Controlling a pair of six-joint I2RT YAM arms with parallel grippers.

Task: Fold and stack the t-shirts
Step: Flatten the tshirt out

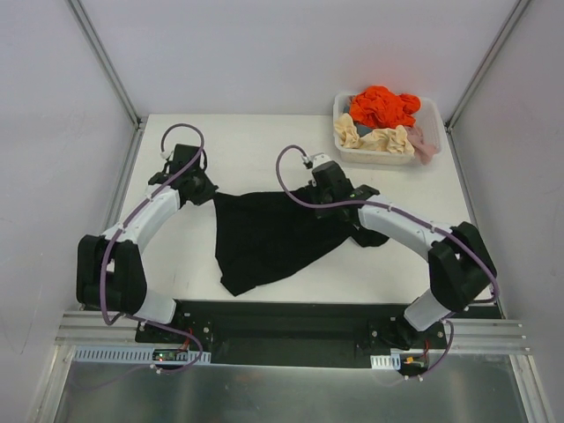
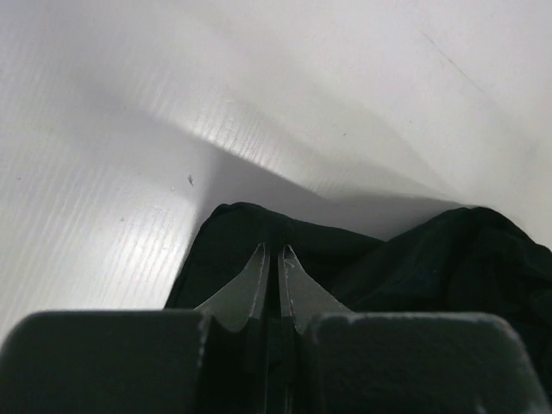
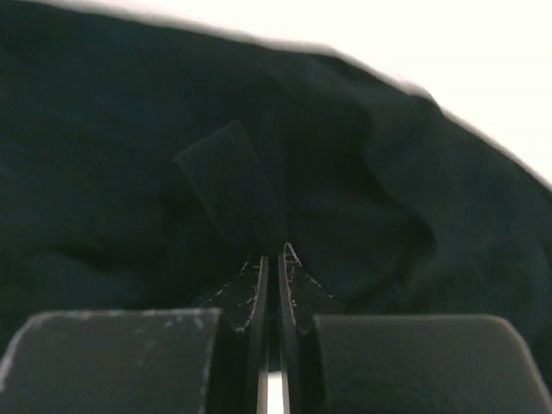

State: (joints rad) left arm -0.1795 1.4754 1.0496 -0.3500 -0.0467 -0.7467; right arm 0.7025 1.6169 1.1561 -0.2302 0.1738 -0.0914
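A black t-shirt (image 1: 269,233) lies spread and crumpled on the white table (image 1: 264,150), stretched between both grippers. My left gripper (image 1: 204,191) is shut on the shirt's left upper corner; in the left wrist view the gripper (image 2: 272,252) pinches the black cloth (image 2: 362,259). My right gripper (image 1: 315,188) is shut on the shirt's right upper part; in the right wrist view the gripper (image 3: 274,254) is closed on the dark fabric (image 3: 129,155), which fills that view.
A white bin (image 1: 381,155) at the back right holds an orange garment (image 1: 383,106), a cream one (image 1: 370,137) and a pinkish one (image 1: 425,143) hanging over its side. Grey walls stand close on both sides.
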